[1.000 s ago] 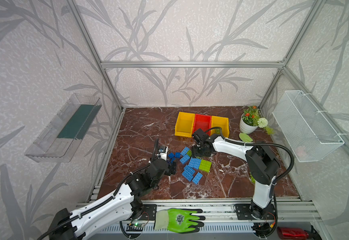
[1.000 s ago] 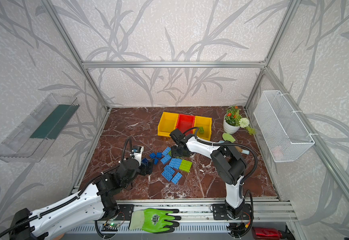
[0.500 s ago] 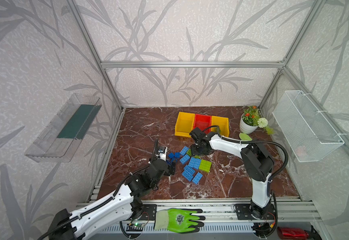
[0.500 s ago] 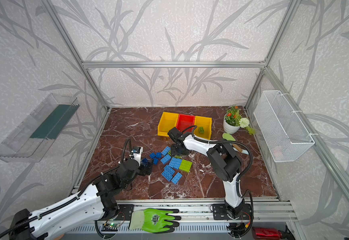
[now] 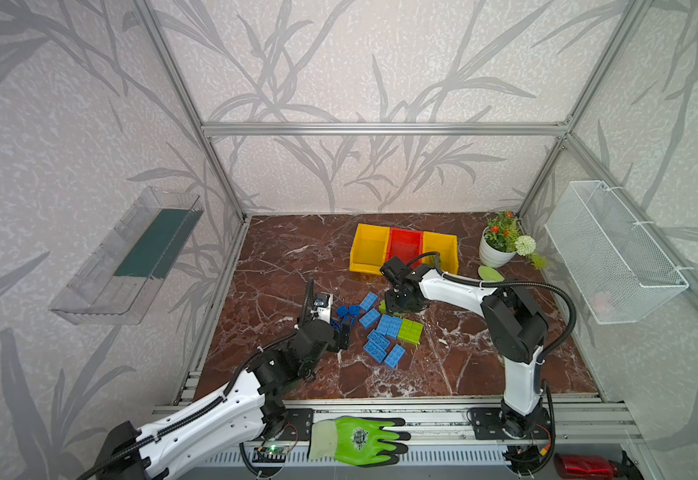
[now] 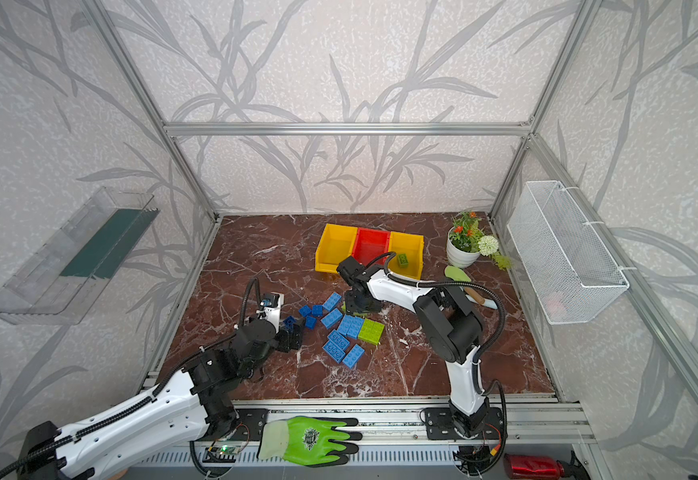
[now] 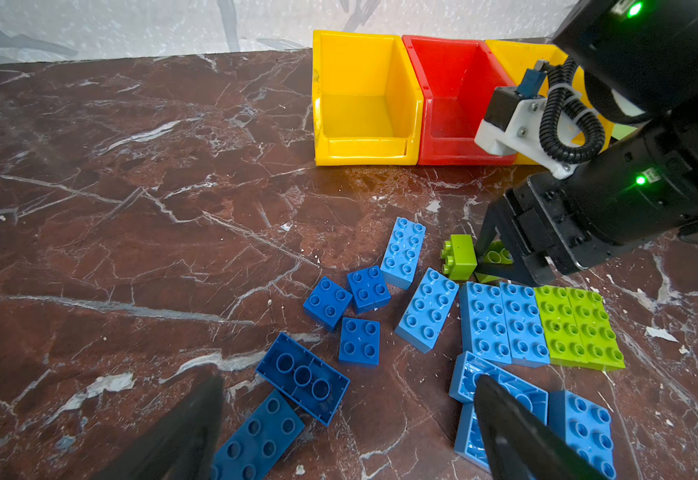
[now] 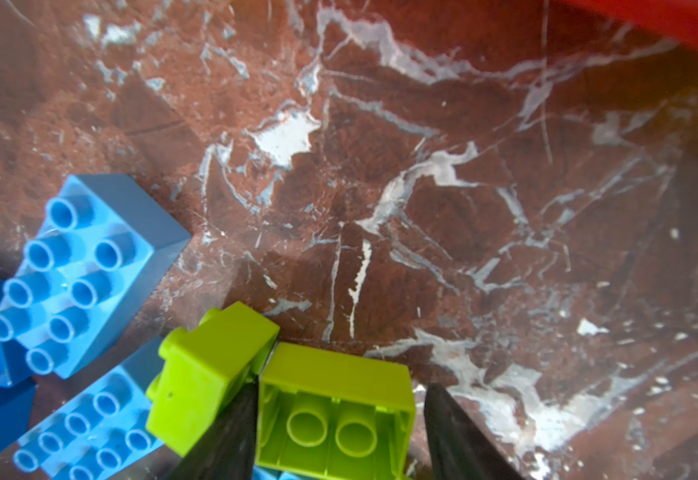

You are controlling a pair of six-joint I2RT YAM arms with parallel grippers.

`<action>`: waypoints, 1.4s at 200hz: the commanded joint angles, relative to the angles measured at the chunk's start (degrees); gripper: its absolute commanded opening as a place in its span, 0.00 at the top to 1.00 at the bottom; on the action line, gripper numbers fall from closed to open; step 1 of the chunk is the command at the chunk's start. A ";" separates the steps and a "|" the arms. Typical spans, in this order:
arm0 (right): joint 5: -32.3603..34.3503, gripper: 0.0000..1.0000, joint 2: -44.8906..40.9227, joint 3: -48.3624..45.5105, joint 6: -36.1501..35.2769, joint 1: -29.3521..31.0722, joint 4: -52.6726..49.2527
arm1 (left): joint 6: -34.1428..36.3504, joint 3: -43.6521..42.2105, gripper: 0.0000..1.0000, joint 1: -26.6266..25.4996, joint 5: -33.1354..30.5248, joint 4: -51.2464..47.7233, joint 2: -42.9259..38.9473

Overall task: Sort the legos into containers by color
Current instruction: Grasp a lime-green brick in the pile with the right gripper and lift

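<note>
The legos lie in a loose pile mid-table: light blue bricks (image 5: 389, 324), small dark blue squares (image 7: 364, 289) and a lime pair (image 5: 410, 331). My right gripper (image 5: 397, 305) points down at the pile's far edge. It is open and straddles an upturned lime lego (image 8: 335, 374). One finger touches it; a narrow gap shows at the other. A second small lime lego (image 8: 210, 365) lies on its side against it. My left gripper (image 7: 347, 380) hovers wide open over two dark blue bricks (image 7: 301, 384). The containers stand behind: yellow (image 5: 370, 247), red (image 5: 405, 245), yellow (image 6: 411, 245), which holds one green lego (image 6: 402, 259).
A potted plant (image 5: 497, 249) and a pale green utensil (image 5: 491, 273) sit right of the bins. A white wire basket (image 5: 613, 253) hangs on the right wall and a clear tray (image 5: 131, 253) on the left. A lime glove (image 5: 360, 440) lies on the front rail.
My right gripper has narrowed its jaws and come down and slightly left onto the lime lego. The left arm has moved slightly left and down.
</note>
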 commanded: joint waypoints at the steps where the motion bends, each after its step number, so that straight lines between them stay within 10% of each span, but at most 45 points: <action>1: 1.78 0.37 -2.00 0.01 -0.20 0.23 -2.48 | -0.45 -0.67 0.07 -0.12 -1.89 -1.13 -1.66; 163: 0.71 0.54 0.30 -0.23 -4.06 -2.08 -1.84 | 1.01 2.11 0.07 -0.12 -0.71 -0.56 2.42; 280: -1.23 0.45 2.19 -0.34 -4.86 -3.27 -0.45 | 1.38 6.79 0.07 -0.10 0.18 1.86 11.42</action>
